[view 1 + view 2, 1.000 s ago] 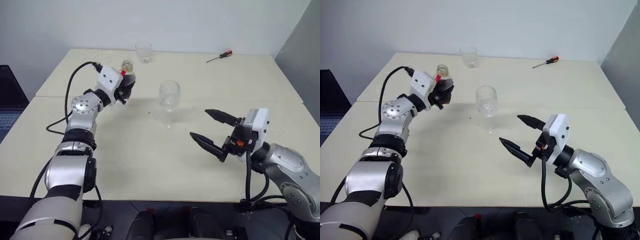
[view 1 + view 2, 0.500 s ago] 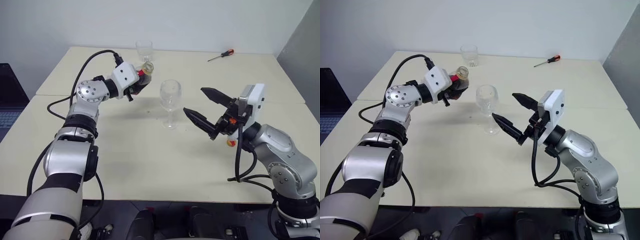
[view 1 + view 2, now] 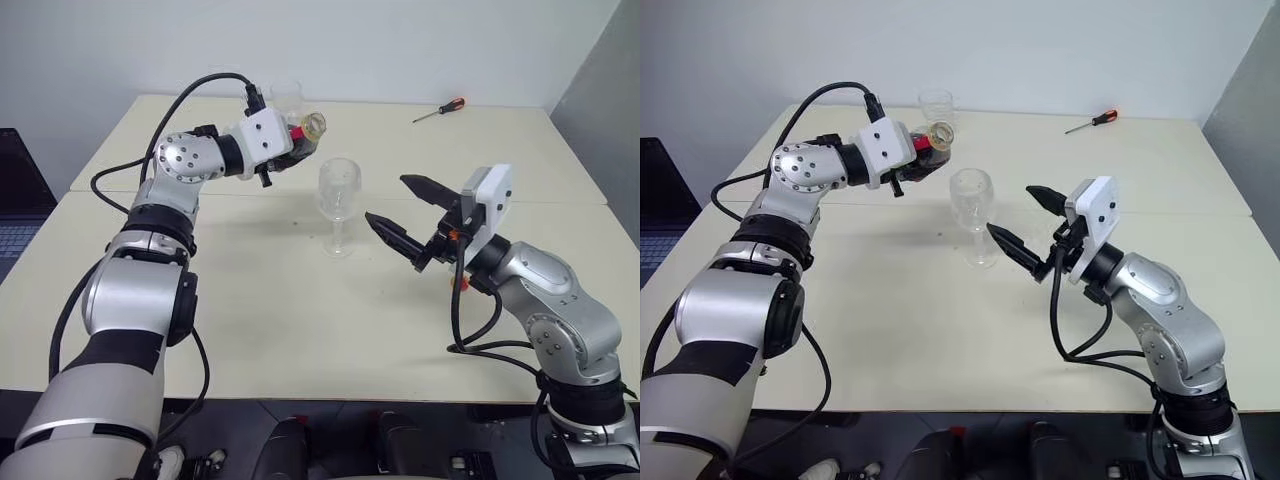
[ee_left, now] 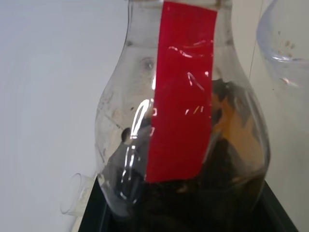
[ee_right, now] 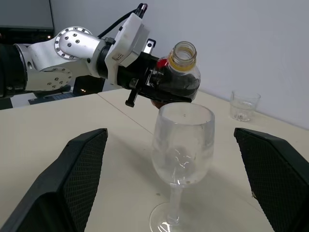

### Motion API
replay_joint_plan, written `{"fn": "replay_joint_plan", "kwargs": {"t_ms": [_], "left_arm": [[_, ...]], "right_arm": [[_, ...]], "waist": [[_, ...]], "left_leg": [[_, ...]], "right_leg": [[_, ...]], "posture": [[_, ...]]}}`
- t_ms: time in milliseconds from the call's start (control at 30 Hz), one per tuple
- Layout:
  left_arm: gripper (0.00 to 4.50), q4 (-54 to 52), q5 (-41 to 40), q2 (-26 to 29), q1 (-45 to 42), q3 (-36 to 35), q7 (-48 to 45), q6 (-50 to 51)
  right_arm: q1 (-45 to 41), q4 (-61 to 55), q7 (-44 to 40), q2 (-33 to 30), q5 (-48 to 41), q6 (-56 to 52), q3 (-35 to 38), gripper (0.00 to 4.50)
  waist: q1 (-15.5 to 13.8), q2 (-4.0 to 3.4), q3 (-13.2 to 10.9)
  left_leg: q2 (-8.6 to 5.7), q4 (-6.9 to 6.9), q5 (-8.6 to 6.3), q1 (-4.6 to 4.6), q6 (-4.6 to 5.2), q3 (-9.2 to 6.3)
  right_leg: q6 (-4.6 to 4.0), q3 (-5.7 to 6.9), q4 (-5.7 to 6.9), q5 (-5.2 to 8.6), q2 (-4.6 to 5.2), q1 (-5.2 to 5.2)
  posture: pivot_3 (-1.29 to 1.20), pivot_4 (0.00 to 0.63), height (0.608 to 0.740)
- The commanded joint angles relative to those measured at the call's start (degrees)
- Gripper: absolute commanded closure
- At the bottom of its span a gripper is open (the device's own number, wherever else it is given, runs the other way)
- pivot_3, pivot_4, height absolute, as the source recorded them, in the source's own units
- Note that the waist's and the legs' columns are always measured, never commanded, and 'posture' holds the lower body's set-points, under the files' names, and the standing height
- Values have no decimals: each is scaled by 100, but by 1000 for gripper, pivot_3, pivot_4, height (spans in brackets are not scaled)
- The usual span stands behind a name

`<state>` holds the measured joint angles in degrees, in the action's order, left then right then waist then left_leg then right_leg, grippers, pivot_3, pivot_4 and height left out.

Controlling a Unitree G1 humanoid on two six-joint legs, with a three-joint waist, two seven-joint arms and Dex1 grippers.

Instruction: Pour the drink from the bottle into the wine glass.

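**Plastic bottle lifted, glass not yet filled**

Plastic and squat, the bottle is pinched in the left gripper, raised and tilted beside the rim of the wine glass. Its mouth looks uncapped, and the drink sits dark in its belly. No pour shows; the glass stands upright, seemingly empty. The right gripper, fingers spread, hovers near the stem.

Uncapped bottle of dark drink tilted, raised beside upright empty wine glass
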<state>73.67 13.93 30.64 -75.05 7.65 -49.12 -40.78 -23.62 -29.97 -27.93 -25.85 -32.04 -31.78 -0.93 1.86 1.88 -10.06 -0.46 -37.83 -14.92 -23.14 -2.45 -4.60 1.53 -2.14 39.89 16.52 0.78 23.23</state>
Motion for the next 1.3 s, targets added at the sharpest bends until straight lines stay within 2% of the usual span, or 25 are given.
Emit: {"fn": "replay_joint_plan", "kwargs": {"t_ms": [33, 600, 1300], "left_arm": [[3081, -94, 171, 185, -351, 78, 234, -382], [3081, 84, 1286, 438, -823, 789, 1423, -940], [3081, 178, 1949, 515, -1098, 1289, 2162, -1138]], "right_arm": [[-109, -88, 17, 40, 54, 79, 43, 0], [-99, -58, -39, 132, 262, 98, -28, 0], [-114, -1, -143, 129, 440, 119, -21, 0]], "waist": [[1, 0, 0], [0, 0, 0], [0, 0, 0]], "left_leg": [[0, 0, 0, 0, 0, 0], [-2, -4, 0, -3, 0, -1], [-2, -6, 0, -5, 0, 1]], "right_leg": [[0, 0, 0, 0, 0, 0], [0, 1, 1, 0, 1, 1], [0, 1, 3, 0, 1, 3]], "posture": [[0, 150, 740], [0, 150, 740], [0, 150, 740]]}}
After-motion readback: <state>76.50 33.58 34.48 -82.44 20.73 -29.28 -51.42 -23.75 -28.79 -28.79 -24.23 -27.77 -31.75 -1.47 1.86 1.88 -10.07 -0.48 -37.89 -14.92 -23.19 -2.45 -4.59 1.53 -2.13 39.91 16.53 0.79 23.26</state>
